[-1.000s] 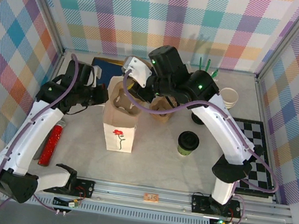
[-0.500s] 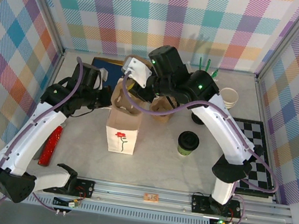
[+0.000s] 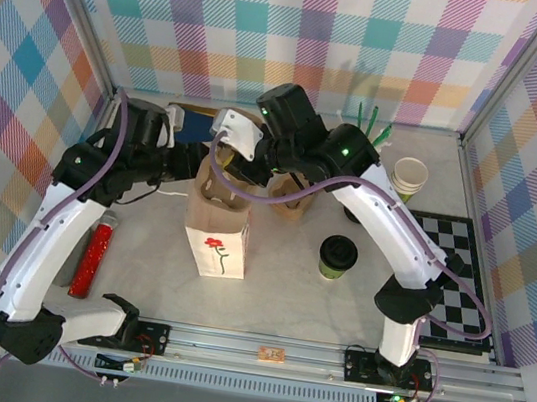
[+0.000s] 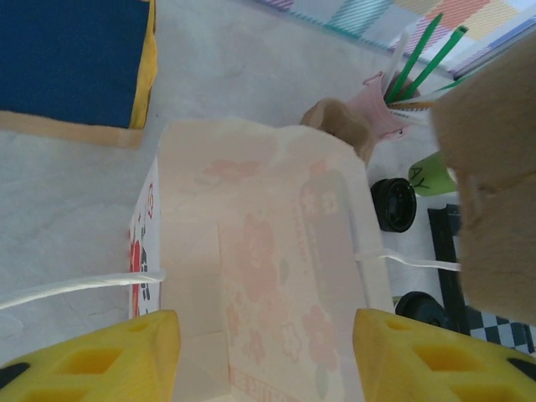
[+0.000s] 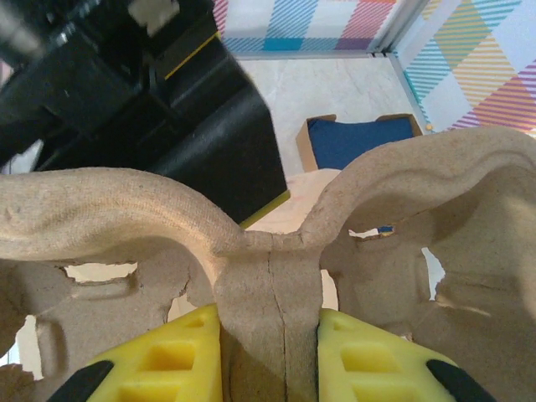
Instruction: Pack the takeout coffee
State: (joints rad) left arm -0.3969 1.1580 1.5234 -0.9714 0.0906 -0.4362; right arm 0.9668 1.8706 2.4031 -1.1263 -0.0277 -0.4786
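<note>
Takeout coffee (image 3: pixel 338 256): one. Paper bag (image 3: pixel 214 238): one. Left tool (image 4: pixel 264 335) open; right tool (image 5: pixel 270 343) clamps one cup carrier (image 5: pixel 268 268).

Site type: robot test cell, lab setting.
Evidence: alu. extrusion frame (image 3: pixel 518 72) w/ plaid cloth walls (image 3: pixel 275 20) on 3 sides; marble-look tabletop (image 3: pixel 276 288); left arm (image 3: pixel 45 239) & right arm (image 3: pixel 400 236), both white w/ black joints, bases fixed at front rail (image 3: pixel 267 347).
</note>
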